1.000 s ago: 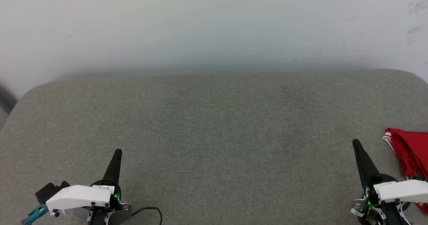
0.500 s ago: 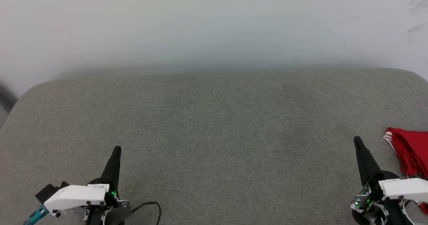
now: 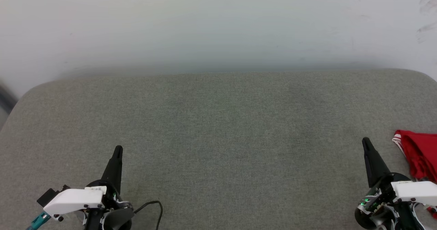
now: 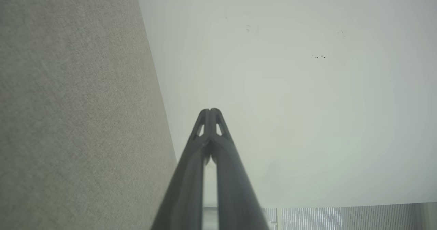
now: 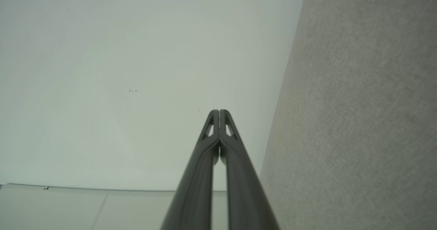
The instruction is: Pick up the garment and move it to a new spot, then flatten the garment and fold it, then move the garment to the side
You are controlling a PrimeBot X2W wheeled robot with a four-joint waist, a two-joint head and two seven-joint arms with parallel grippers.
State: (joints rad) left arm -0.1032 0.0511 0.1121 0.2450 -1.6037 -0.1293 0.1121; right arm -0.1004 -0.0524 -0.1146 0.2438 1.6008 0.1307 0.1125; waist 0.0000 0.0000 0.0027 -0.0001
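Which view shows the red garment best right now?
Head view: the red garment with white-striped trim lies crumpled at the right edge, partly cut off. Both wrist views face the pale wall and grey fabric surface.

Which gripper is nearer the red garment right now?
The right gripper, close beside the red garment; the left gripper is far across the grey surface.

Bare, lab-like indoor room: a grey fabric-covered surface (image 3: 218,137) set against a plain scuffed white wall (image 3: 218,25)
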